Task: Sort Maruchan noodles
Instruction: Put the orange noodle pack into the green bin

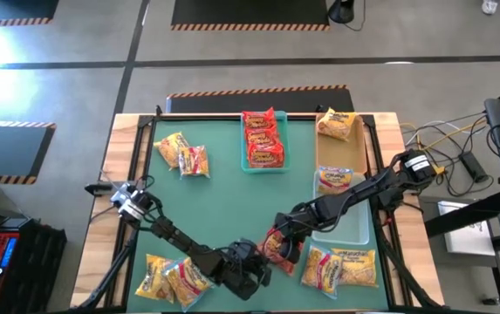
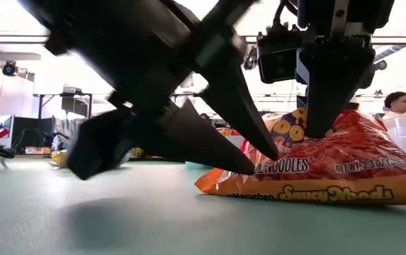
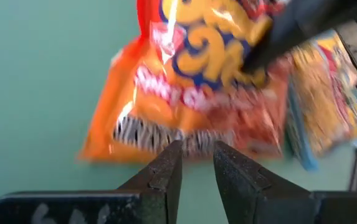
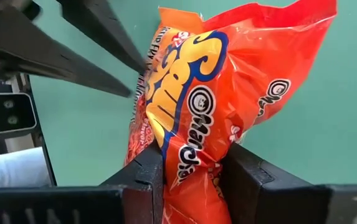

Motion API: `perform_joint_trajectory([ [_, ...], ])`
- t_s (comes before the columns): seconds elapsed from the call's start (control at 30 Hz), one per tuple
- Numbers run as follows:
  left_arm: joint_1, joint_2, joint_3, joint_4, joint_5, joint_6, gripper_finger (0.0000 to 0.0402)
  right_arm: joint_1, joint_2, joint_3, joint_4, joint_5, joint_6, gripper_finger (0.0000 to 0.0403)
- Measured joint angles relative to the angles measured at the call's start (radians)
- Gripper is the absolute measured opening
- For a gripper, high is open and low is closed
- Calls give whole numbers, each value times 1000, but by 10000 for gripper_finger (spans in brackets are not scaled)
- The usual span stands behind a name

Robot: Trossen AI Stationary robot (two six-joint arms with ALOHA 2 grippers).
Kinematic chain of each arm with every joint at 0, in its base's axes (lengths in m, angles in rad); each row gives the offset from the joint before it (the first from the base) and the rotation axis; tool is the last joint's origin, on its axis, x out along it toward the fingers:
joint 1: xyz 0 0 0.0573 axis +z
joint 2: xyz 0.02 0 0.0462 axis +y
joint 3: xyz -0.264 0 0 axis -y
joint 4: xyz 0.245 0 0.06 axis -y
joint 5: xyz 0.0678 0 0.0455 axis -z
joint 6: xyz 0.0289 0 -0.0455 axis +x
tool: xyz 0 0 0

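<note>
Table (image 1: 223, 196): green mat, both arms meet at near edge, centre.
R arm: reaches in from the right side; right gripper (image 1: 277, 245) clamped on the red packet (image 4: 228, 93), fingers pinching one end. Packet's other end rests on the mat in low view (image 2: 316, 173).
L arm: comes from left side; left gripper (image 3: 197, 165) nearly together, slim gap, nothing between fingers, tips just beside the red packet's edge (image 3: 190, 99).
Clear tray (image 1: 345, 228): right side, one yellow-white packet (image 1: 334, 180) in far end.
Teal tray (image 1: 264, 166): far centre, stack of red packets (image 1: 264, 139) inside.
Loose pkts: two yellow (image 1: 182, 153) far left on mat; one (image 1: 337, 123) at far right corner; pile near left (image 1: 173, 279); two near right (image 1: 340, 267), by clear tray's end.
Bkgd: a person (image 2: 399, 103) past the table, low view.
</note>
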Motion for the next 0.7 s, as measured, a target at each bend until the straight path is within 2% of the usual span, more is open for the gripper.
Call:
perform_joint_trajectory([
  [0.33, -35, -10, 1, -12, -23, -98, 76, -1, -11, 0, -6, 2, -50, 107],
  [0.7, -36, -12, 4, -15, -30, -105, 75, -31, -49, 0, 10, 47, -125, 105],
])
